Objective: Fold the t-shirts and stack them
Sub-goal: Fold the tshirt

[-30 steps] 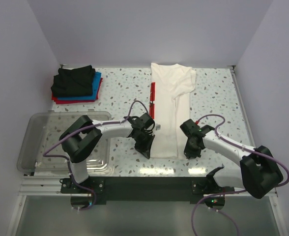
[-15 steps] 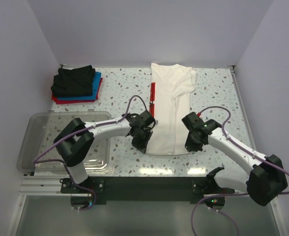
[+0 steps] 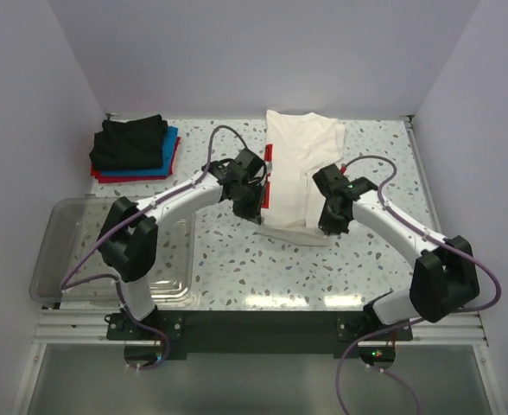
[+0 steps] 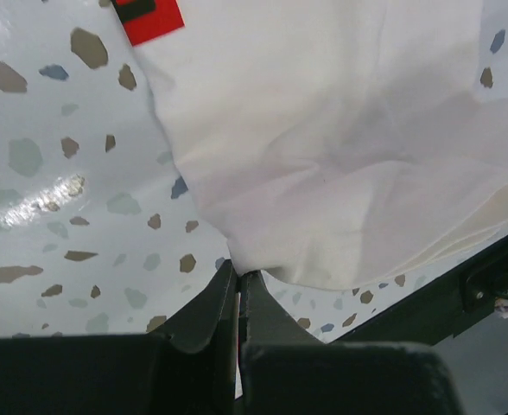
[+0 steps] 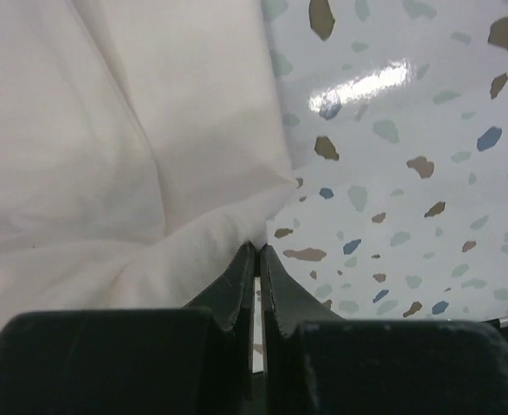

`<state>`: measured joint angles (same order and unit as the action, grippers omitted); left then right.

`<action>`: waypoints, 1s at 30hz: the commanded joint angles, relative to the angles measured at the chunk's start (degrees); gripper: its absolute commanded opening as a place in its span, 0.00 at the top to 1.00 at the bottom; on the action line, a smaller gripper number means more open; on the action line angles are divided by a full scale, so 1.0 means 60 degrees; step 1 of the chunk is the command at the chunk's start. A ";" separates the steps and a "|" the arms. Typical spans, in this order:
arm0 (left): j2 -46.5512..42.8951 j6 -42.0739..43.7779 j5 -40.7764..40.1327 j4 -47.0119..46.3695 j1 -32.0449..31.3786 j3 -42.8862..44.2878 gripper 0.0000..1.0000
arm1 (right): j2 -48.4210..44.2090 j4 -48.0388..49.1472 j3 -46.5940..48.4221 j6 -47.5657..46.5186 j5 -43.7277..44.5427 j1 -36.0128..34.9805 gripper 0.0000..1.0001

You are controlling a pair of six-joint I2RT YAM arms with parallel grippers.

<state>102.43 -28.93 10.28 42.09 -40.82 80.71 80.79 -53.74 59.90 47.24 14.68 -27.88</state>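
Note:
A white t-shirt (image 3: 299,164) lies lengthwise at the table's back middle, a red strip of its print (image 3: 268,177) showing along its left edge. Its near hem is lifted off the table and carried toward the back. My left gripper (image 3: 256,213) is shut on the hem's left corner (image 4: 237,259). My right gripper (image 3: 329,226) is shut on the hem's right corner (image 5: 276,229). A folded stack sits at back left: a black tee (image 3: 131,141) on a blue one (image 3: 169,138) on a red one (image 3: 133,177).
A clear plastic tub (image 3: 73,251) sits at the table's near left, beside the left arm's base. Walls close in the table at the back and both sides. The table's metal front rail (image 3: 263,303) runs below the arms.
Both grippers have moved from the near edge toward the back, carrying the white t-shirt's hem with them, so the shirt's lower part is folding over.

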 commanded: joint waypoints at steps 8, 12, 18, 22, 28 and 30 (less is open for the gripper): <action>0.2612 0.0602 0.0395 0.0105 0.1075 0.3378 1.00 | 0.2964 0.1178 0.3110 -0.1750 0.0571 0.1394 1.00; 0.3639 0.0865 0.0615 0.0148 0.1557 0.4912 1.00 | 0.4096 0.1265 0.4573 -0.2102 0.0717 0.1774 1.00; 0.5075 0.1056 0.0967 0.0559 0.1998 0.6776 1.00 | 0.5399 0.1134 0.5865 -0.2337 0.0835 0.2112 1.00; 0.5500 0.1013 0.1303 0.0238 0.2363 0.7159 1.00 | 0.5855 0.1104 0.6422 -0.2410 0.0806 0.2317 1.00; 0.6071 0.0984 0.1728 -0.0187 0.2525 0.7759 1.00 | 0.6557 0.1061 0.6992 -0.2483 0.0689 0.2566 1.00; 0.6116 0.0983 0.1743 -0.0421 0.2540 0.7949 0.84 | 0.6763 0.0944 0.7431 -0.2469 0.0587 0.2625 1.00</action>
<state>138.50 -24.23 18.94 42.68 -26.22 124.64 119.79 -47.33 99.94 33.30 17.39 -13.06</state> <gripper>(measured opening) 0.083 0.033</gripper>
